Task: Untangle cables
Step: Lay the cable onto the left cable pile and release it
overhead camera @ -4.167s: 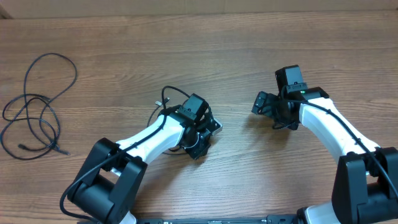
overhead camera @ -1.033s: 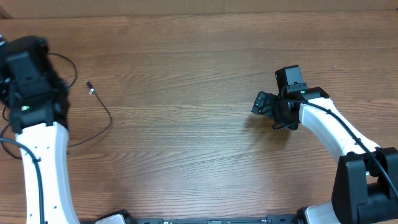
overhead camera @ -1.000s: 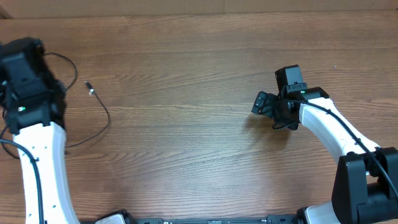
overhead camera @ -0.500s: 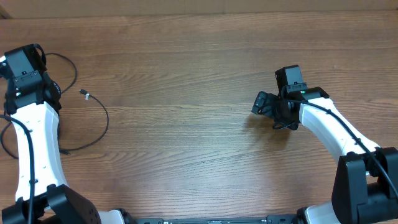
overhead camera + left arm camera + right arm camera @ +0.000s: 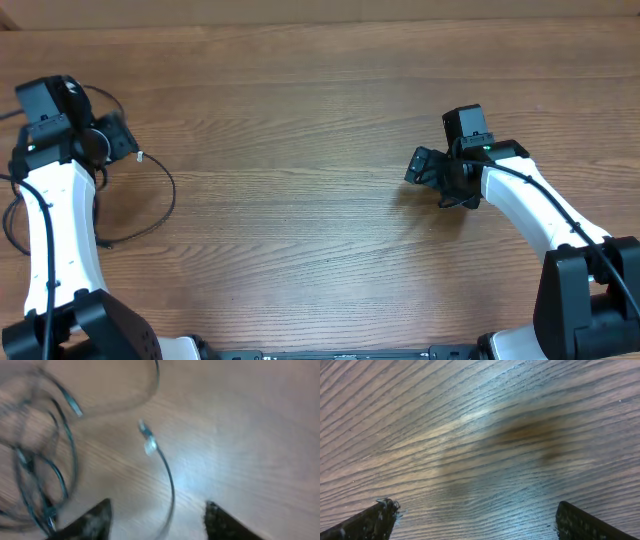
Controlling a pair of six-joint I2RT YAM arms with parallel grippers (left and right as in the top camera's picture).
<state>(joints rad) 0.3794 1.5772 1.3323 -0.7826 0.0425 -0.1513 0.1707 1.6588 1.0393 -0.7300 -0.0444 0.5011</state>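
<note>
Left gripper (image 5: 157, 525) hangs half open, holding nothing; a cable strand (image 5: 167, 477) runs lengthwise between its jaws, plug end (image 5: 149, 445) ahead, cable tangle (image 5: 40, 460) to its left. Right gripper (image 5: 477, 515), wide open and empty, sits far off.

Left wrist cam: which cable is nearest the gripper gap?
The lone strand with the pale plug tip, running down between the left gripper's fingertips. The other cables lie bunched off to the left.

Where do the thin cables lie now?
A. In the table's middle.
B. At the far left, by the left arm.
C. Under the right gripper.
B: the overhead view shows the cables looping at the far left beside the left arm; no cable lies under the right gripper.
</note>
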